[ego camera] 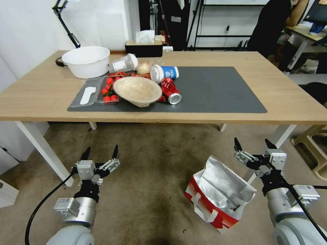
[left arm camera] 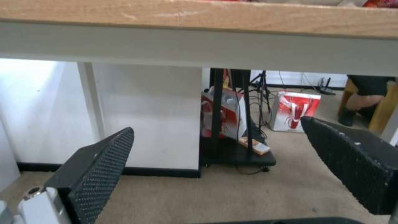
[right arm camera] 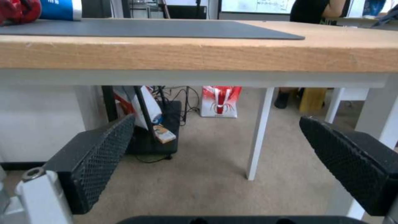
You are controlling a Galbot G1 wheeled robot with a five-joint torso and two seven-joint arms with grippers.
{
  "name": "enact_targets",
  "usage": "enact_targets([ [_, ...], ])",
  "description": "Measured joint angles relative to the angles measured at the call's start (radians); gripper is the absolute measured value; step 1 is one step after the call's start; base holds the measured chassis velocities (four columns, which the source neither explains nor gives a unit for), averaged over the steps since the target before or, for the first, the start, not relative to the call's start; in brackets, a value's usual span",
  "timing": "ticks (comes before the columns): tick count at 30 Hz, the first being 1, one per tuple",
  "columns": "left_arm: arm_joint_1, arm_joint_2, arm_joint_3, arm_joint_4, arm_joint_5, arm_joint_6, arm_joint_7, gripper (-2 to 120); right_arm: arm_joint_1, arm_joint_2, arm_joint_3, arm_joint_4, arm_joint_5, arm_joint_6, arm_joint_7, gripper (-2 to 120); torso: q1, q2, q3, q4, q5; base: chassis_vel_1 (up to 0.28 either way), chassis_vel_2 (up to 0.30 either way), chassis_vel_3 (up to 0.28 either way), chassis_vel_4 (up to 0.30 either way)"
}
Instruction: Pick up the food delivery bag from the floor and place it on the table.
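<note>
Your right gripper (ego camera: 252, 144), jaws apart, is off to the right of the bag (ego camera: 218, 195); left gripper (ego camera: 100, 153), also apart, is farther.

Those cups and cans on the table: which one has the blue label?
The white cup with the blue label lying on its side at the mat's far edge. The crushed can beside it is red; the plastic cup is clear.

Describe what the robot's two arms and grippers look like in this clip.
Both arms are rounded silver-grey metal with a black wrist section and a black cable running alongside. The left gripper and right gripper have silver bodies and two pointed black fingers with dimpled pads.
</note>
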Motion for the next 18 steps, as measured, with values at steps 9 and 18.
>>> enact_targets([
  [9,-0.002,-0.001,0.002,0.005,0.002,-0.001,0.001,100,0.007,-0.001,-0.002,-0.006,0.0,0.002,-0.001,100,-0.013,-0.036,-0.023,0.0,0.0,0.0,0.0,0.0,0.0],
  [18,-0.006,0.0,0.002,0.013,0.003,-0.001,0.001,100,0.014,-0.001,-0.007,-0.01,0.0,0.002,-0.002,100,-0.03,-0.082,-0.052,0.0,0.0,0.0,0.0,0.0,0.0],
])
